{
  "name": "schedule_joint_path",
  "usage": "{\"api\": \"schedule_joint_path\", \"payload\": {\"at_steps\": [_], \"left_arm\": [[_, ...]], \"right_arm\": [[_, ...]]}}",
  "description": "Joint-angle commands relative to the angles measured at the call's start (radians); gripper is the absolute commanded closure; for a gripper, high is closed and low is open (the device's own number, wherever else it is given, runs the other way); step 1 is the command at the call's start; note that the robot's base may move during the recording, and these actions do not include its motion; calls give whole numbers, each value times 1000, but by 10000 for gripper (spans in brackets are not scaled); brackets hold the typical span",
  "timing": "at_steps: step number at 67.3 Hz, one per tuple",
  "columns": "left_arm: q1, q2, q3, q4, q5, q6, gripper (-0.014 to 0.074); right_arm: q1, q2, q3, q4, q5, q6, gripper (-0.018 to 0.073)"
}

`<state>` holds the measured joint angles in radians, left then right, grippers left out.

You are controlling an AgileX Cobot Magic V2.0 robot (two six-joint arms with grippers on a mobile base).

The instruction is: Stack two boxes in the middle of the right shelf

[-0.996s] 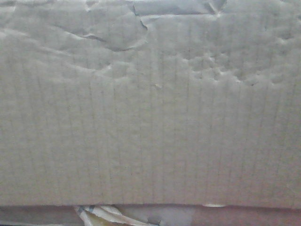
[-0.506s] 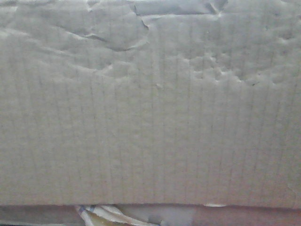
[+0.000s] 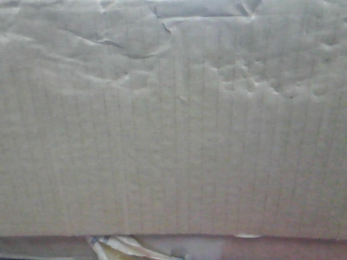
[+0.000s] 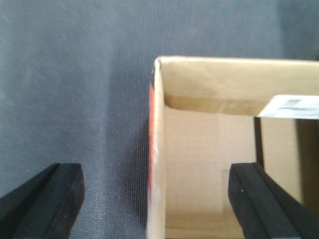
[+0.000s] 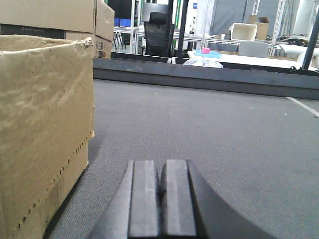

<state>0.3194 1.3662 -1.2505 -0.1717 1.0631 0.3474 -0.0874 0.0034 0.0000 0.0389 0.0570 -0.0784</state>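
The left gripper is being held wide apart astride the side wall of an open tan cardboard box, which is being supported by a dark grey matte tabletop. The right gripper is being held pressed together, empty, near a creased tan corrugated cardboard box.

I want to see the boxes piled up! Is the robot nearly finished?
Not nearly. Done: nothing that I can see, no stack of my own in view. In hand: the left hand is open, straddling one wall of an open box on the grey tabletop. The right hand is shut and empty beside a creased box. Left: gripping, lifting and stacking both boxes on the shelf.
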Motion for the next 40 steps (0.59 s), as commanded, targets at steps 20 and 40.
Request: {"api": "schedule_joint_path", "payload": {"at_steps": [20,40], "left_arm": [[1,136,-7,-5,18,42,220],[1,136,-7,-9,18,42,708]], "right_arm": [[-4,-3,0,3,-21,-1,722],[-4,-3,0,3,-21,-1,722]]}}
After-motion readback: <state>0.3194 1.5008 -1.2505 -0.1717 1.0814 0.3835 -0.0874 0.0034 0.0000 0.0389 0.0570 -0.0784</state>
